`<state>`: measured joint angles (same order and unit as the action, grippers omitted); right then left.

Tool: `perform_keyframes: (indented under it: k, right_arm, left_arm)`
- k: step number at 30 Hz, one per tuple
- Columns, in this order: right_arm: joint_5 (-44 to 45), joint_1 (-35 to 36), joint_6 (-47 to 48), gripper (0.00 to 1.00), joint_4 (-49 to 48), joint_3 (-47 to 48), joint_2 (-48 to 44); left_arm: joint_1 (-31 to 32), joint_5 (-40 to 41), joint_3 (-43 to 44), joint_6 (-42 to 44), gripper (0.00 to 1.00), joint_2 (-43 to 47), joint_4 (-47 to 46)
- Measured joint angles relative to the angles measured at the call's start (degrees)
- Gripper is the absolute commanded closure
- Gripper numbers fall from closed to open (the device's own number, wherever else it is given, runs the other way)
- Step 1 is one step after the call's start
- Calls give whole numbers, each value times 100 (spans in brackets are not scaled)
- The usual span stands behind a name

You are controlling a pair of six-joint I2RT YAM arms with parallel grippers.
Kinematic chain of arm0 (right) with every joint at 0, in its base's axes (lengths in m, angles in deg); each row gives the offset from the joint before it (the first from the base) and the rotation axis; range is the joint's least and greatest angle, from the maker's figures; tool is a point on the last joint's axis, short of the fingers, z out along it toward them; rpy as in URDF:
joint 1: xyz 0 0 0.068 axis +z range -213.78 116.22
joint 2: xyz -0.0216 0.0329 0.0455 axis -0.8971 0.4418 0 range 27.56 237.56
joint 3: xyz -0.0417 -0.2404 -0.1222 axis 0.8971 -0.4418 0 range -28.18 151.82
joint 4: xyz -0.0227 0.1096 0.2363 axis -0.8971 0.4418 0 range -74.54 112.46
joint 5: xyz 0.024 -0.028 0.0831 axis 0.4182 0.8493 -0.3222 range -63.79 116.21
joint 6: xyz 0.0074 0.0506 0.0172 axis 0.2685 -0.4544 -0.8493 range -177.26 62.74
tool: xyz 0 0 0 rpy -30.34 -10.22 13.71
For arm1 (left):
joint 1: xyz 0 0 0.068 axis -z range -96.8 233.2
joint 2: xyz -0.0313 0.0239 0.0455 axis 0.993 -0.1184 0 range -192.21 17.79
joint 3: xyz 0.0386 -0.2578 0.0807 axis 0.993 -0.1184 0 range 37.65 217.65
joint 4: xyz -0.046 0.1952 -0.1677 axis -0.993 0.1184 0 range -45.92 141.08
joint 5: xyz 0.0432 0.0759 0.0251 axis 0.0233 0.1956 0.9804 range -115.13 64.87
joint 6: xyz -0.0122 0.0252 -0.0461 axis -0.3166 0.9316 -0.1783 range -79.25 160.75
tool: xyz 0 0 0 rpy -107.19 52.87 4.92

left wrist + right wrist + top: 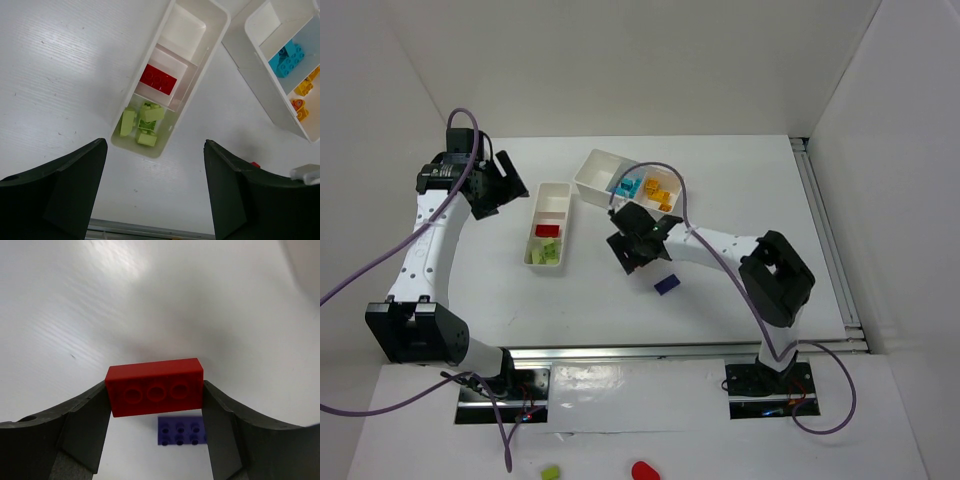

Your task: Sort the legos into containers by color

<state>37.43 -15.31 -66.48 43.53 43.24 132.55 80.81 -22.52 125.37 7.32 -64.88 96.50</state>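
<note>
Pinching a red lego brick [154,385] by its two short ends, the right gripper [155,399] is closing partway, its dark fingers [85,415] pressing flat against the brick and holding it level with its round underside sockets facing the wrist camera. A purple lego brick [181,431] is lying on the white tabletop [740,180] beyond the held brick, blurred in the wrist view; from above it is sitting just beside the right gripper, on the side toward the arm bases. The left gripper [155,150] is hanging wide open with nothing between its fingers, off to the left of the narrower white tray [220,30]. In that tray another red brick [158,79] is resting in the middle compartment and several lime green bricks [142,122] are lying jumbled in the near end compartment. The wider white tray [265,20] is sitting just beside it at an angle, holding cyan bricks [286,60] in its middle compartment and orange-yellow bricks [303,87] in the next one. On the ledge in front of the arm bases a lime green piece [551,472] and a red piece [644,470] are lying near each other.
</note>
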Motion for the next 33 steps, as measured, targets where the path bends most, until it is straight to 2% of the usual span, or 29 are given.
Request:
perform_keyframes:
  k: [5, 9, 18, 28, 33]
  right_arm:
    - [-122, 4, 105, 33, 63, 1440, 330]
    - [-260, 31, 212, 33, -7, 2710, 981]
    - [-662, 205, 380, 33, 11, 4715, 2612]
    - [-962, 378, 404, 30, -142, 5980, 3499]
    - [-1025, 407, 317, 23, -299, 6179, 3764]
  left_arm:
    - [0, 9, 0, -2, 12, -2, -4]
    - [0, 103, 4, -24, 12, 0, 7]
    - [-9, 566, 251, -227, 12, 26, 160]
    - [-59, 826, 254, -310, 12, 308, 225]
    - [-59, 822, 254, -297, 12, 328, 254]
